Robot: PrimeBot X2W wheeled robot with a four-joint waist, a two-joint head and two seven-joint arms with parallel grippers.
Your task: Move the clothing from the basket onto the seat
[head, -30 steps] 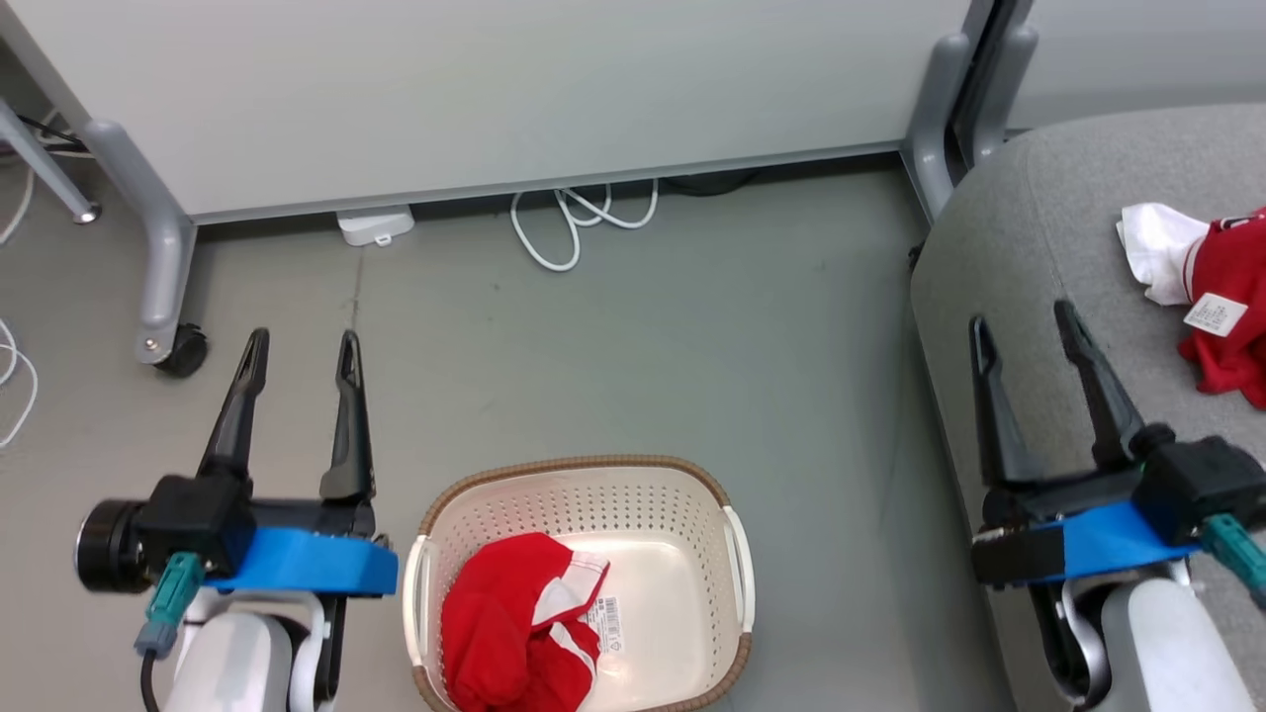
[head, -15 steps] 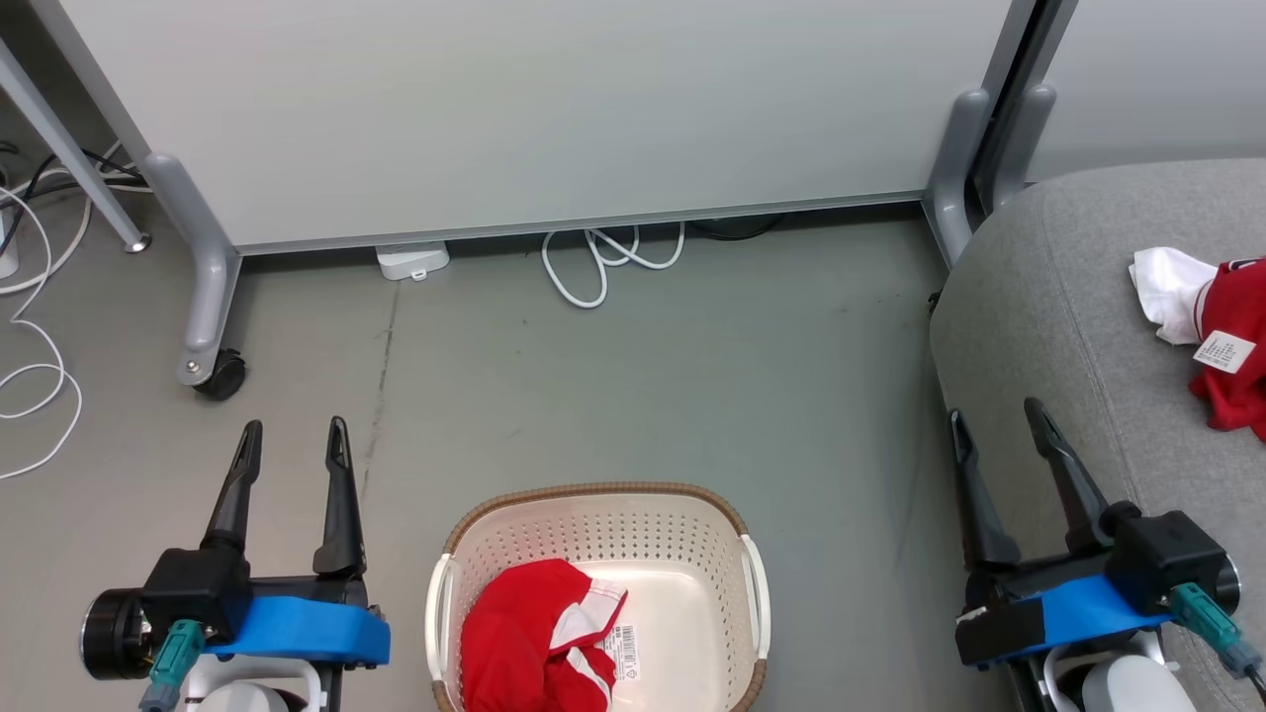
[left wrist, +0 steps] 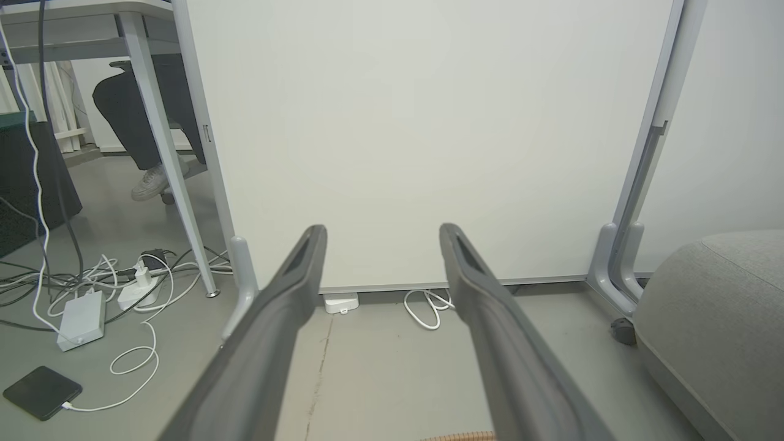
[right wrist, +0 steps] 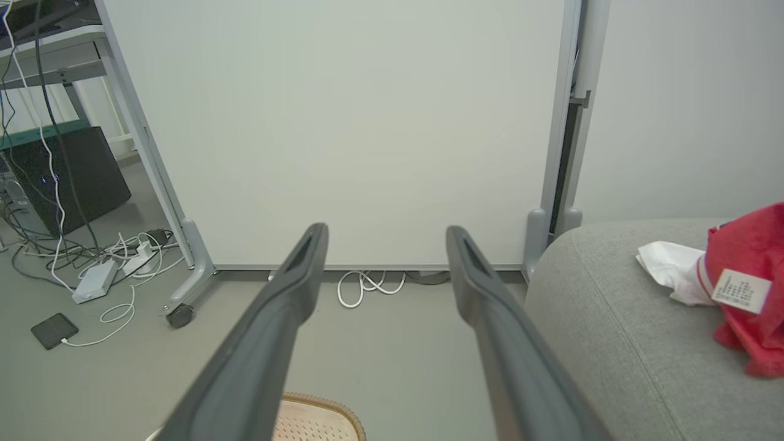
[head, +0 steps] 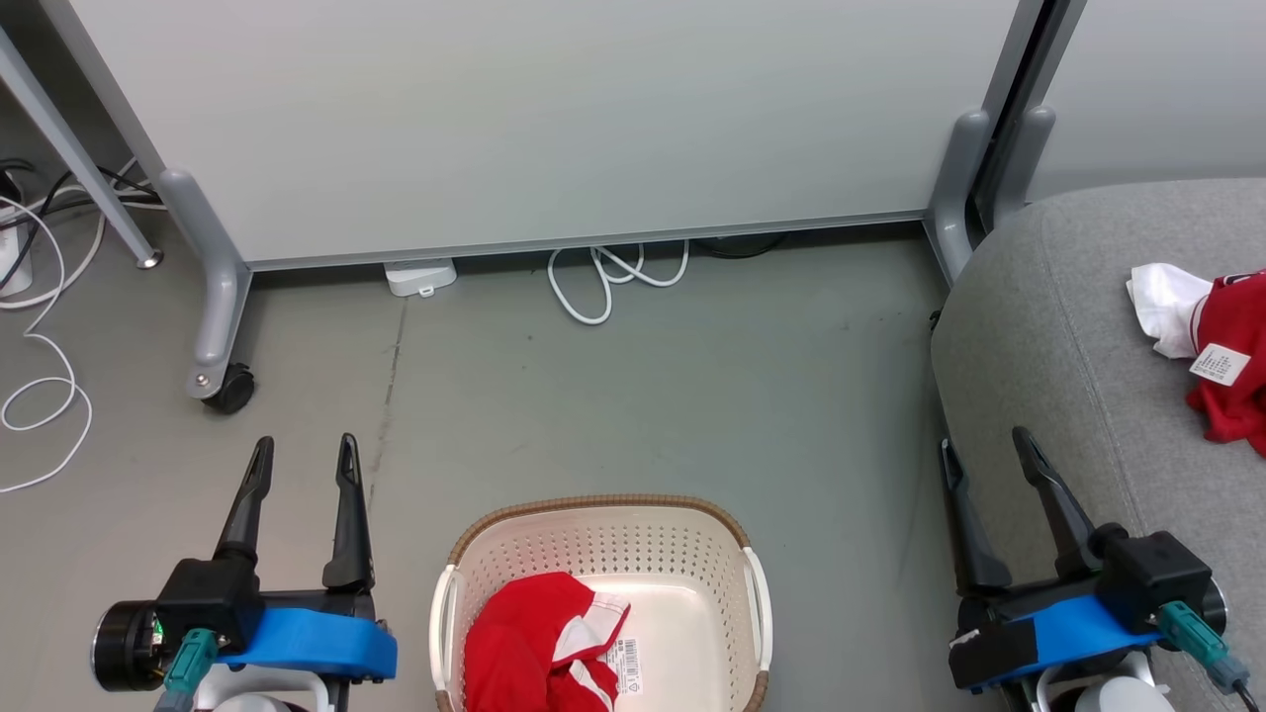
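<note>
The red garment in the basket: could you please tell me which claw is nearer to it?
Left. The left claw hovers beside the basket, on the side where the red garment lies; the right claw is farther off, across the basket, by the seat.

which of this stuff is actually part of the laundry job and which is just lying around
Part of the job:
- red garment, in the basket
- grey seat
- red and white clothing, already on that seat

Just lying about:
- looped white cable
- white adapter
- dark phone on a charging lead
- power strip among floor cables
</note>
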